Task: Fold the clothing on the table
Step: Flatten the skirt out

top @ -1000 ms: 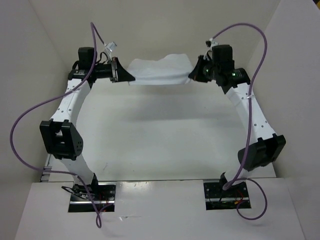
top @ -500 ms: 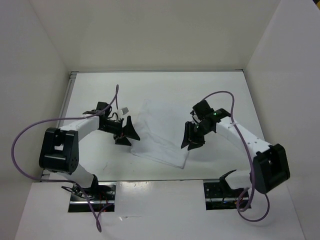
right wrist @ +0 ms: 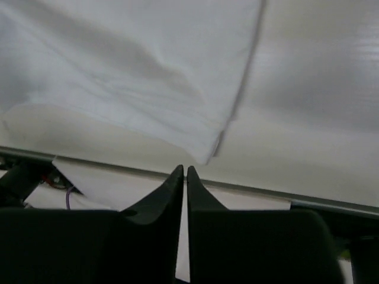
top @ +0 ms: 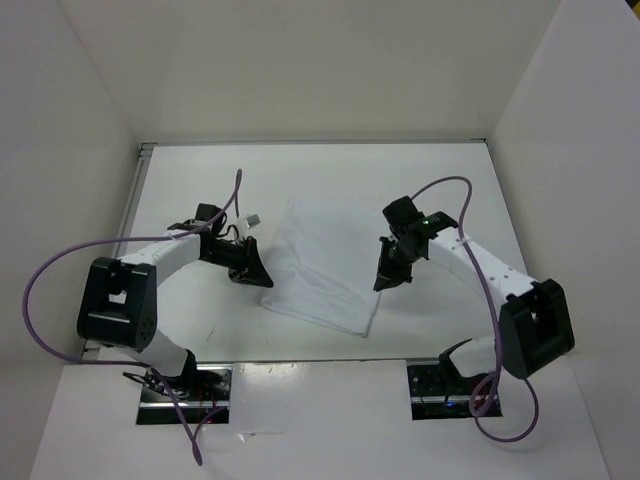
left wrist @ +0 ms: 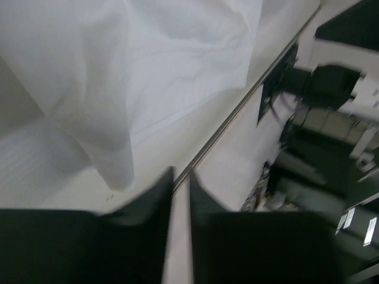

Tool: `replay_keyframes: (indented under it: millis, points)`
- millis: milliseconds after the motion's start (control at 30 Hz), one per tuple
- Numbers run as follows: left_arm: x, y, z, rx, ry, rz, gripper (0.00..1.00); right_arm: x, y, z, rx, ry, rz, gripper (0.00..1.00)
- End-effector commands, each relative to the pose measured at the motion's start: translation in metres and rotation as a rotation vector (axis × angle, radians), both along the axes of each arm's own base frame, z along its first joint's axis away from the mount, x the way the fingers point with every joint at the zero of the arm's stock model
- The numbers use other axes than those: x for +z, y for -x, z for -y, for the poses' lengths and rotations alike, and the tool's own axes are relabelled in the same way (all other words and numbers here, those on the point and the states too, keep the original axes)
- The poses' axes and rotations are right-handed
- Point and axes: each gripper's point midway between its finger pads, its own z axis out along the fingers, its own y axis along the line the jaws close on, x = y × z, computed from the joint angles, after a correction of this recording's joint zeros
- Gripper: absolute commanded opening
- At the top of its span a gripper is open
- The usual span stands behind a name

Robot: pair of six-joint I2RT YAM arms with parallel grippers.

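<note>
The white clothing (top: 325, 265) lies flat on the table (top: 320, 175) as a slanted, roughly rectangular shape between the two arms. My left gripper (top: 260, 278) hovers just off its near-left corner, with a narrow gap between the jaws and nothing in it. In the left wrist view, the clothing (left wrist: 148, 71) lies ahead of the left gripper (left wrist: 181, 174), apart from it. My right gripper (top: 384, 282) is beside the cloth's right edge. The right wrist view shows the right gripper (right wrist: 185, 170) nearly closed and empty, just short of the clothing's corner (right wrist: 130, 71).
White walls enclose the table on the left, far and right sides. A thin metal strip (top: 330, 361) runs along the near edge, also seen as the strip (right wrist: 266, 192) under the right wrist. The arm bases (top: 185, 390) sit in front of it, with purple cables looping around.
A second ago both grippers held the clothing stretched at the far side. It now lies on the table, released. Both jaws opened wide, then narrowed, and both grippers shifted well down and toward the near edge.
</note>
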Motion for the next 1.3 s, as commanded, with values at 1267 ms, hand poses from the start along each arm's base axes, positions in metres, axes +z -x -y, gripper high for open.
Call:
replay_keyframes:
  millis: [1267]
  points:
    - [-0.003, -0.283, 0.034, 0.250, -0.248, 0.320, 0.30, -0.030, -0.273, 0.019, -0.158, 0.214, 0.319, 0.09]
